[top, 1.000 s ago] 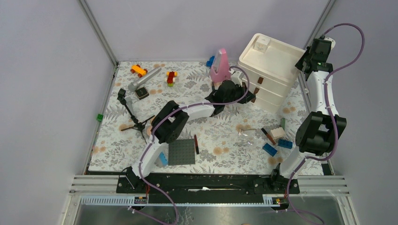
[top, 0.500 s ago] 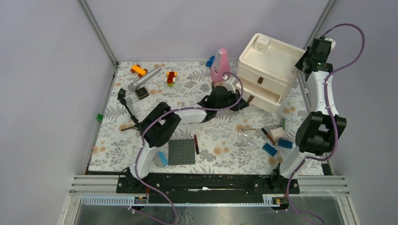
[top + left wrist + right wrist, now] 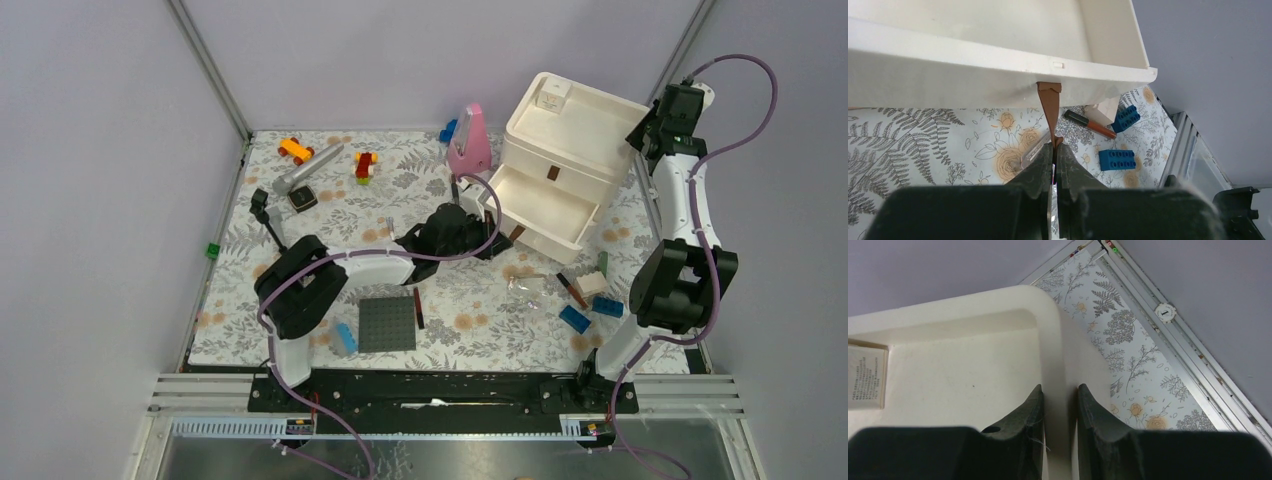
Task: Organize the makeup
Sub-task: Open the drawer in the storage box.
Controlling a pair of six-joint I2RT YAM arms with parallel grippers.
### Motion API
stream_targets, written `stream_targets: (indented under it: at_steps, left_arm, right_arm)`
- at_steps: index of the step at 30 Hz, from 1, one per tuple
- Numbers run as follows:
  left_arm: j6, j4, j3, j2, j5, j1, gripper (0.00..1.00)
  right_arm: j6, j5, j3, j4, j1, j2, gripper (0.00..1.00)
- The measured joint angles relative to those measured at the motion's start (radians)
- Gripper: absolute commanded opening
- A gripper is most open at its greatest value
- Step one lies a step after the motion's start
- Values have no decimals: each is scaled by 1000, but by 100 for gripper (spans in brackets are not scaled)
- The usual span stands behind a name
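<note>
- The left gripper [image 3: 1054, 150] is pinched tight on the brown pull tab [image 3: 1049, 102] of a drawer [image 3: 540, 200], which stands pulled out.
- The right gripper [image 3: 1059, 400] clamps the top rim of the white cabinet [image 3: 1048, 310].
- A red-and-black stick [image 3: 1089, 124] lies on the table [image 3: 923, 140] beside a beige sponge block [image 3: 1102, 111], near the blue bricks [image 3: 1116, 160] and outside the drawer.

The top view looks down over the whole bench [image 3: 400, 185], while both wrist views sit close against the white drawer unit [image 3: 590, 130] all three share.
</note>
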Motion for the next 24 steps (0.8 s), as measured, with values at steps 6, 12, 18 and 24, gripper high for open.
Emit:
stream_targets:
  at_steps: [6,12,18,24]
  left_arm:
    - [30,-10,-41,-51,-27,-10,0]
    - [56,-54,-48,-62,-22,-11,53]
    - [66,-124,-56,-80,-13,-18,70]
    - [75,-184,-59,-158,-14,-18,86]
  right_arm:
    - [6,-32,-6,4,15,-3,0]
    - [12,-47,-9,9,18,-3,6]
    - [13,-45,-14,13,18,-10,39]
    - [70,-67,-24,-22,11,-36,57]
